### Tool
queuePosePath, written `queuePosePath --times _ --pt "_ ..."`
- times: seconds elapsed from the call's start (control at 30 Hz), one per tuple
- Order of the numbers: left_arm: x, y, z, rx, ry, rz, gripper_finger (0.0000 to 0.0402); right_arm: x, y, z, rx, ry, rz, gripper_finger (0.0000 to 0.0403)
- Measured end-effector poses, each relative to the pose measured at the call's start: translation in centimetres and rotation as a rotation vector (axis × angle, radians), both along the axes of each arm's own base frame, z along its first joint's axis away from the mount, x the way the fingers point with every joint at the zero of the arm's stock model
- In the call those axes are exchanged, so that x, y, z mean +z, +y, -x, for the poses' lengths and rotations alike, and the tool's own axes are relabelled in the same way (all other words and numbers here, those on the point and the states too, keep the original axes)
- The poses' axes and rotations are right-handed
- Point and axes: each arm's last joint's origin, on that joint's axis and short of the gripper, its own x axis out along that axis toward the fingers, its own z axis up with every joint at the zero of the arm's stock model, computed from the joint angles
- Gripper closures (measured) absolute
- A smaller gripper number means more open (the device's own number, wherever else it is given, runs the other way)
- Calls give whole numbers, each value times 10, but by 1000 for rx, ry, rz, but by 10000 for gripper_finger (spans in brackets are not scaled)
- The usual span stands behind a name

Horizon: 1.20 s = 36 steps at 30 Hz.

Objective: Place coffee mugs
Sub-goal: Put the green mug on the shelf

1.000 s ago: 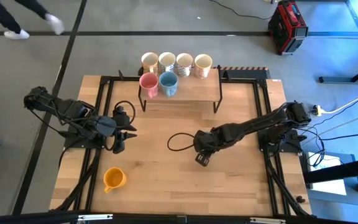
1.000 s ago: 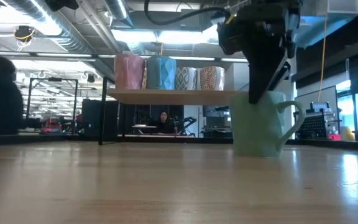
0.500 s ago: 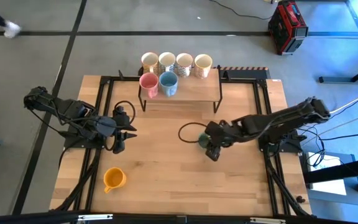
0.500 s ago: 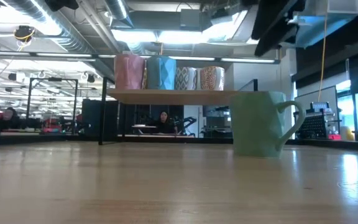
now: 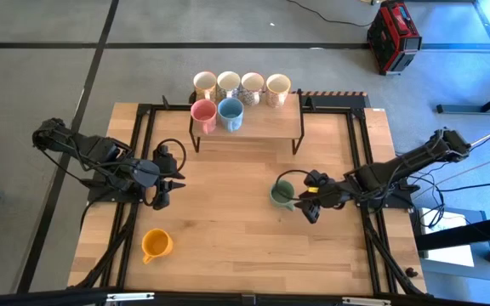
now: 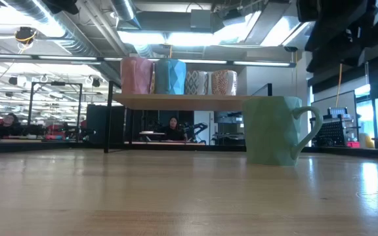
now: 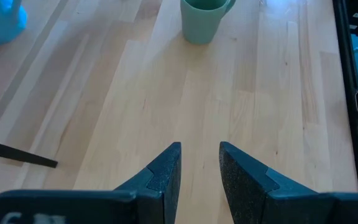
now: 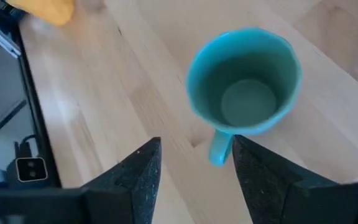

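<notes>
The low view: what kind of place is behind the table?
Probably a lab or open workshop: bare ceiling ducts, rows of desks and a seated person in the background.

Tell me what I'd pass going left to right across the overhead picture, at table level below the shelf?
Left gripper → green mug → right gripper. The orange mug lies nearer the front edge, slightly left of the left gripper's tips.

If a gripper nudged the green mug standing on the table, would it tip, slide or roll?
The green mug stands upright on its flat base and looks squat, so it would probably slide on the smooth wooden table rather than tip. It looks rigid and glazed, likely slippery and chippable. If toppled, its handle should stop it rolling.
</notes>
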Motion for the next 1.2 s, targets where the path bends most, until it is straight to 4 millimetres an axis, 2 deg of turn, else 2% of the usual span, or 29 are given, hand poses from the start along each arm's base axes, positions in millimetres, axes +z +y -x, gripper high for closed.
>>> queuePosePath --times 0.4,0.6,0.9,1.2 --pt "0 0 0 0 4 -2 298 -21 0 9 48 122 93 217" --pt "0 0 0 -12 4 -13 298 -33 4 -1 83 151 132 217" --pt "0 0 0 -17 3 -18 298 -64 13 -20 215 246 216 217" --pt "0 0 0 -18 2 -18 298 -68 18 -32 254 173 258 217"
